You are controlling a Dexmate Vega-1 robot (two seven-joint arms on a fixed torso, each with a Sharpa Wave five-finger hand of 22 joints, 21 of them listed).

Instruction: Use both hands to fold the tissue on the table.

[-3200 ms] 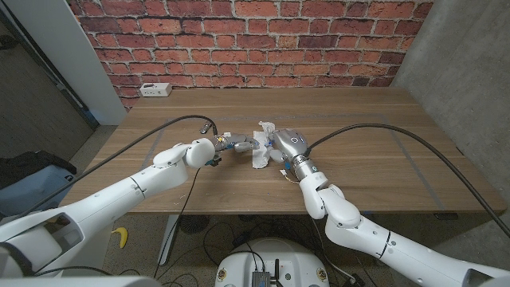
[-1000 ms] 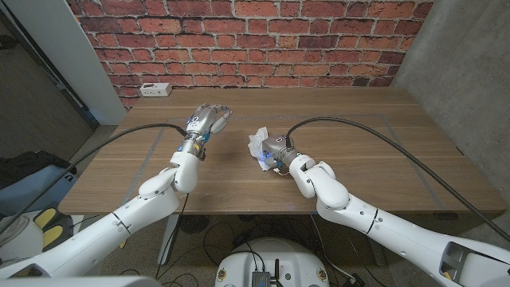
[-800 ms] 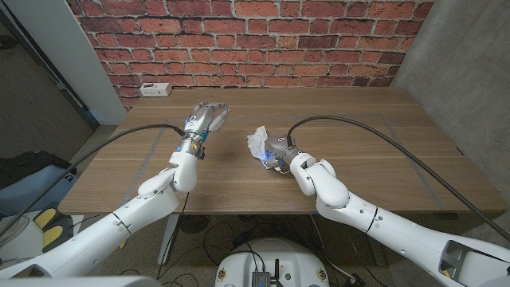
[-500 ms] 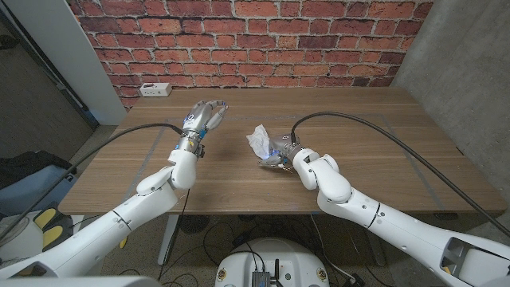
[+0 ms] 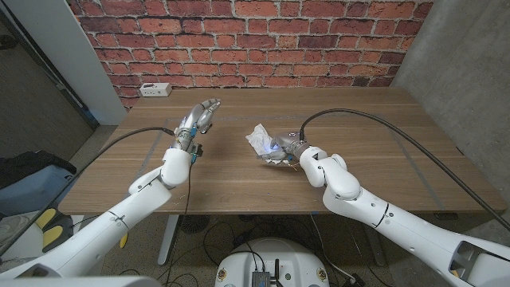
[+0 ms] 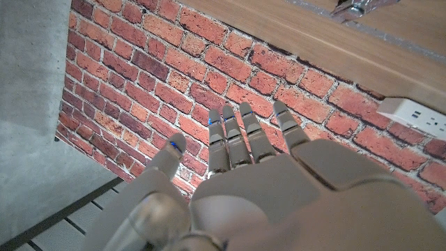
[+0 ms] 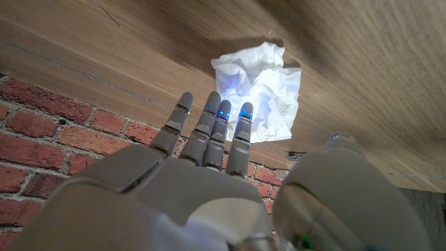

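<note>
Tissue (image 5: 260, 140) lies on the wooden table (image 5: 374, 143), about mid-table between the two hands, crumpled and part-folded rather than flat; white, with raised creases and one peaked corner lifted off the wood. In the right wrist view the tissue (image 7: 259, 90) reads as a rumpled, roughly rectangular wad with uneven layers and a ragged outline. Right hand (image 5: 285, 150) sits over the tissue's right part, fingers (image 7: 217, 122) part bent and close together, reaching toward it and holding nothing; whether the fingertips touch the paper I cannot tell. Left hand (image 5: 197, 119) is well apart from the tissue, raised over the table's left part, fingers (image 6: 240, 132) extended and spread, holding nothing. Handling judgement: very light, thin, limp paper with no stiffness of its own. It will slide on the smooth wood under a sideways push, bunch instead of creasing cleanly, and tear if pulled from two points at once or pinched hard. It will likely cling to or drag with a fingertip on release. Best hold looks like a light pinch at an outer corner or free edge, the lifted corner being the easiest place to get a fingertip under, while the other hand presses down gently along the intended fold line to anchor the sheet. Pressing should be broad and soft; lifting should be low, so that the paper does not flop or unfold.
</note>
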